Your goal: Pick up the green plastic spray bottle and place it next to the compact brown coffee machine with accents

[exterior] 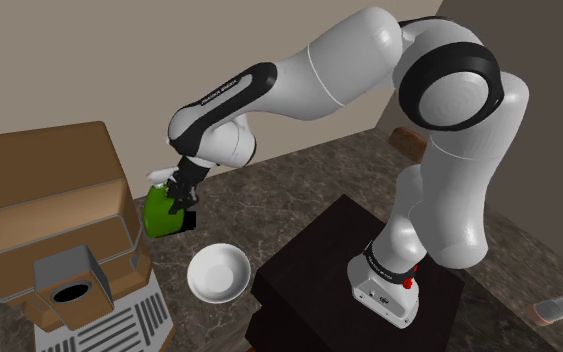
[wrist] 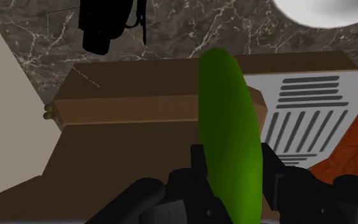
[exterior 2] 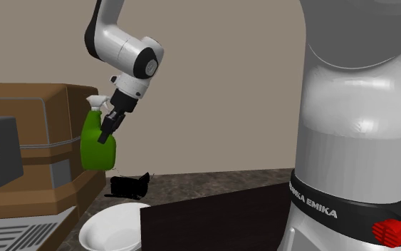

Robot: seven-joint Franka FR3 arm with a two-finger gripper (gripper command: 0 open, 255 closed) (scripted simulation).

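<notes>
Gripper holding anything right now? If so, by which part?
Yes: the gripper clasps the green spray bottle by its upper body, just below the white trigger head.

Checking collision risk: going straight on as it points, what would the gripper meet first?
Likely the brown coffee machine, struck first by the held green spray bottle; depth is unclear.

You can read one piece of lettering. In the second exterior view, the black band [exterior 2: 320, 207] around the foot of the Franka arm [exterior 2: 355, 107] carries white capitals that spell "EMIKA" once, after the partly visible end of "FRANKA". In the shoulder view you will see white lettering on the dark forearm cover [exterior: 227, 92] and on that band again, but both are too small for you to make out.
</notes>
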